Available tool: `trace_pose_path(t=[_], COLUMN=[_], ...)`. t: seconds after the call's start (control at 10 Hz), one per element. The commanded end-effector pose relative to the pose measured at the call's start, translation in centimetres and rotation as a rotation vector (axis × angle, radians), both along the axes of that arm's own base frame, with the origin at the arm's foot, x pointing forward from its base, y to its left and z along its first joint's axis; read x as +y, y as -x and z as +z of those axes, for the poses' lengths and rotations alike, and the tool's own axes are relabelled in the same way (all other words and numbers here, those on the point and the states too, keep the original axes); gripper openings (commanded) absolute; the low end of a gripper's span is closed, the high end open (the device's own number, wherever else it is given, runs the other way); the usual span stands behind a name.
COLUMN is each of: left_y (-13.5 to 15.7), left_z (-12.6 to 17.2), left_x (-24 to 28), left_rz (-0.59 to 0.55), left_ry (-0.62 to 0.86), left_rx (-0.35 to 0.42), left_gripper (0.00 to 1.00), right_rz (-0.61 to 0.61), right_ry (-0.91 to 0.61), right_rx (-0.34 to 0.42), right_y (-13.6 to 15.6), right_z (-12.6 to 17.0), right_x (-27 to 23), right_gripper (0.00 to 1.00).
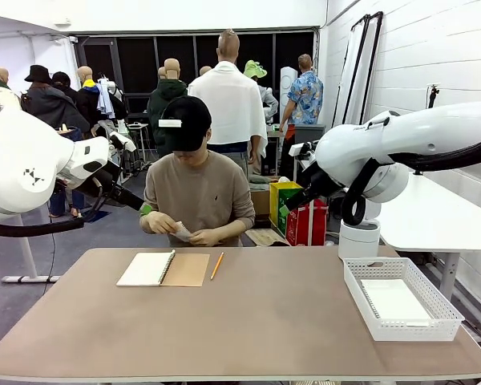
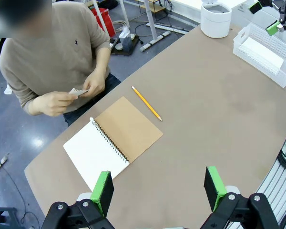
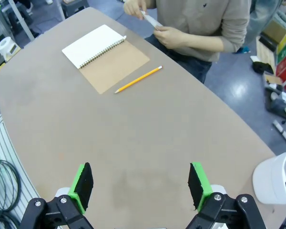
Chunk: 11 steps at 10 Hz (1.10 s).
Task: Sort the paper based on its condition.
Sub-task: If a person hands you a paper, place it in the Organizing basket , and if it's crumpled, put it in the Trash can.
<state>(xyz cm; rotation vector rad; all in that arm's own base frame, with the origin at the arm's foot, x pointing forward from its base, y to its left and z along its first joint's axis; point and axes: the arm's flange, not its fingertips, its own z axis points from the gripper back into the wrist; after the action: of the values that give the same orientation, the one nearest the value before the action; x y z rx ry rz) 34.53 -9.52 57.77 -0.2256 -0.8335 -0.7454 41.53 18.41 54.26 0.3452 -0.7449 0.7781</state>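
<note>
Surface: a bare brown table (image 1: 248, 321) with rounded edges, the person seated at its far side and shelves and bins behind.
Paper, in hand: a small white sheet (image 2: 78, 91) held between the person's two hands (image 2: 93, 86), off the table and close to their chest; it shows again in the front view (image 1: 181, 232) and in the right wrist view (image 3: 150, 19). It looks folded or crumpled, but its exact condition is too small to tell.
Paper, stored: flat white sheets (image 1: 394, 301) lying in the white lattice basket (image 1: 361, 293) at the table's right end, by the right arm.
How it will handle: judged very light, limp and easy to crease or tear; a flat sheet on the table gives little for fingers to catch. A crumpled one would offer bulk to pinch.
Where to take hold: probably at a free edge or corner while the person holds it up, pinched lightly across the thickness; squeezing hard gains nothing.
Nearby things: an open spiral notebook (image 2: 112, 143) with a white page and brown cover, and a yellow pencil (image 2: 146, 103) just beside it, both between the person and the table's middle.
Left gripper (image 2: 158, 190): fingers spread wide, holding nothing, high above the table's left part, well apart from the notebook.
Right gripper (image 3: 140, 186): fingers spread wide, empty, over bare table well apart from the pencil.
Other: a white cylindrical bin (image 1: 359, 239) stands beyond the table's right far corner.
</note>
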Motion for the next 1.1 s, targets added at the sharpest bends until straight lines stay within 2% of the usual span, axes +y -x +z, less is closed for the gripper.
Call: trace_pose_path(t=[0.0, 1.0], left_y=[0.04, 0.04], left_z=[-0.08, -0.08], left_x=[0.08, 0.08], left_rz=[-0.012, -0.012], left_ry=[0.003, 0.003], left_rx=[0.004, 0.004], left_gripper=[1.00, 1.00], right_rz=[0.000, 0.000], right_ry=[0.005, 0.005], right_rx=[-0.003, -0.003], right_y=[0.04, 0.04], right_z=[0.02, 0.02], right_x=[0.08, 0.08], right_gripper=[1.00, 1.00])
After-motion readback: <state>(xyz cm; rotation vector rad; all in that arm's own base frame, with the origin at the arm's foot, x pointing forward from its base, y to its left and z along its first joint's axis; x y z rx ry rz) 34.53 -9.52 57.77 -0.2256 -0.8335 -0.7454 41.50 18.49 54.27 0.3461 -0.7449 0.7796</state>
